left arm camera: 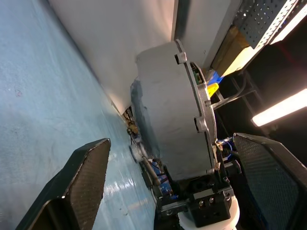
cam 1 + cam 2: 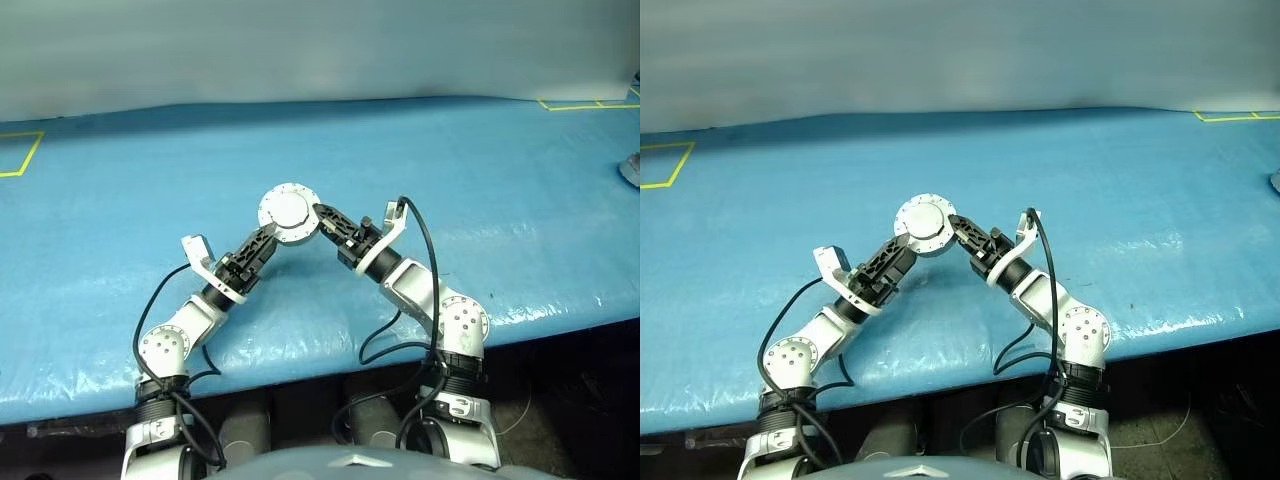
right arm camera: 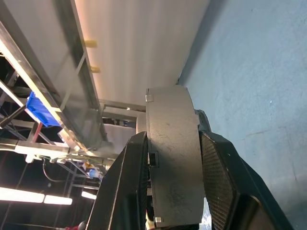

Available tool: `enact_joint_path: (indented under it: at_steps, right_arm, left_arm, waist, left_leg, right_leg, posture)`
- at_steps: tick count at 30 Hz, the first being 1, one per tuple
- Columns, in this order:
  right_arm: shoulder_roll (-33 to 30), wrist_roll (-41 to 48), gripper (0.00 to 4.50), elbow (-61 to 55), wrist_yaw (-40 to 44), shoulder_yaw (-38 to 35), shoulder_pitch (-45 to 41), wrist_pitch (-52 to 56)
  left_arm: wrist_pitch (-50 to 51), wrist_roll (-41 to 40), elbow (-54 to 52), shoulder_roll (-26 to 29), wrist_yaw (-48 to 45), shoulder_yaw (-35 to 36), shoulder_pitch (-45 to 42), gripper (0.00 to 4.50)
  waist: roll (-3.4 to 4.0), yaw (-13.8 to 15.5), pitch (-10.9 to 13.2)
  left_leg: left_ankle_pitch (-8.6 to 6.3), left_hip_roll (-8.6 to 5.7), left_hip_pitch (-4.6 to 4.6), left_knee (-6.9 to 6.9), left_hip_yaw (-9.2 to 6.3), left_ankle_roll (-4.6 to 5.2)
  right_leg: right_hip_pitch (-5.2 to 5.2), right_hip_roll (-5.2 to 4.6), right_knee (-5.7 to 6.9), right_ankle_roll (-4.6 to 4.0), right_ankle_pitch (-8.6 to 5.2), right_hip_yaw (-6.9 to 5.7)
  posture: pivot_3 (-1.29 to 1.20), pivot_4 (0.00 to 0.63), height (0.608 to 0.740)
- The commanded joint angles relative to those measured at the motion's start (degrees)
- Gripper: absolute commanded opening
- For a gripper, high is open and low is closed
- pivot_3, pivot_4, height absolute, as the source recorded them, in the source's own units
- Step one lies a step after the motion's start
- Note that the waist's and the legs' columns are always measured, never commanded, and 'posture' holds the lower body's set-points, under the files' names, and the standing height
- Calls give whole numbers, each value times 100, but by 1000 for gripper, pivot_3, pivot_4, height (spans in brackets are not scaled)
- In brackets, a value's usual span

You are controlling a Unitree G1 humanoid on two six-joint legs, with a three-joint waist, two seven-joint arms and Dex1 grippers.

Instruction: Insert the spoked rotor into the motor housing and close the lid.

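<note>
Both arms reach in over the blue worktop [image 2: 480, 180]. The right end effector [image 2: 322, 217] clamps the motor housing [image 2: 290, 213] by its edge, lid [image 2: 923, 219] closed, held up above the worktop between the two arms. The left end effector [image 2: 268, 238] stands wide open, fingers [image 1: 81, 179] either side of the housing without touching.

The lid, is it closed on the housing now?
Closed: the lid sits flat on the motor housing, no gap showing.

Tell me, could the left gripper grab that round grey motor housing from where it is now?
Probably yes: the left gripper is open right beside the motor housing, which the right gripper holds up above the blue table.
</note>
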Motion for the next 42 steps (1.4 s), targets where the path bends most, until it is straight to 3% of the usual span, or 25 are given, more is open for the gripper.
enact_joint_path:
  at_steps: [1, 5, 8, 12, 22, 27, 36, 42]
  right_arm:
    - [51, 355, 1235, -447, 137, 233, 10, 34]
    - [18, 259, 1235, -557, 160, 486, 101, 86]
    - [-5, 237, 1235, -584, 169, 585, 132, 42]
    - [-52, 250, 1235, -614, 208, 643, 132, -10]
    - [-288, -426, 1235, -661, 516, 832, 74, -313]
    - [-358, -1324, 2861, -700, 622, 918, 3, -976]
    - [-306, -2117, 2861, -719, 764, 878, 37, -1719]
    - [-279, -2209, 2861, -812, 863, 915, 136, -1708]
  left_arm:
    - [-101, -195, -223, -108, 54, 99, -122, 4462]
    - [-258, 19, -387, -283, 96, -78, -109, 4462]
    - [-354, 180, -290, -268, -59, -170, -70, 3903]
    - [-377, 270, -259, -156, -345, -260, -6, 2726]
    - [-447, 266, -188, -166, 74, -125, -14, 2725]
    - [-603, 265, -133, -234, 226, -1, -35, 2725]
    - [-1899, 772, 283, -356, 1133, 659, -550, 2725]
    - [-2969, 1767, 1419, 150, 2078, 996, -1564, 2725]
  waist:
    - [0, -3, 0]
    - [0, -3, 0]
    - [0, 5, 0]
    - [0, 3, 0]
    - [0, 2, 0]
    - [-1, 4, 0]
    - [-3, 25, 0]
    - [-6, 26, 2]
  left_leg:
    - [0, 0, 1, 1, 0, 0]
    - [0, 0, 0, 1, 1, 0]
    - [0, -1, 0, 2, 2, 0]
    - [0, -1, 0, 3, 1, 0]
    - [0, -1, 1, 9, 1, 0]
    - [0, -2, 1, 10, 2, 0]
    - [1, -2, 0, 12, -1, -2]
    - [2, -3, 0, 18, -1, -3]
  right_leg:
    - [0, 0, 1, -1, 0, 0]
    - [0, 1, 1, -2, -1, 1]
    - [1, 0, 0, -2, -1, 3]
    - [2, 1, 0, -3, -1, 2]
    - [4, 1, 0, -2, -1, 2]
    - [5, 1, 1, -1, 0, 3]
    - [5, 1, 1, 2, 2, 1]
    - [7, 2, 3, 17, 13, 2]
  posture:
    - [0, 150, 740]
    - [0, 150, 740]
    - [0, 150, 740]
    - [0, 150, 740]
    - [0, 150, 740]
    - [0, 150, 740]
    - [0, 150, 740]
    - [0, 150, 740]
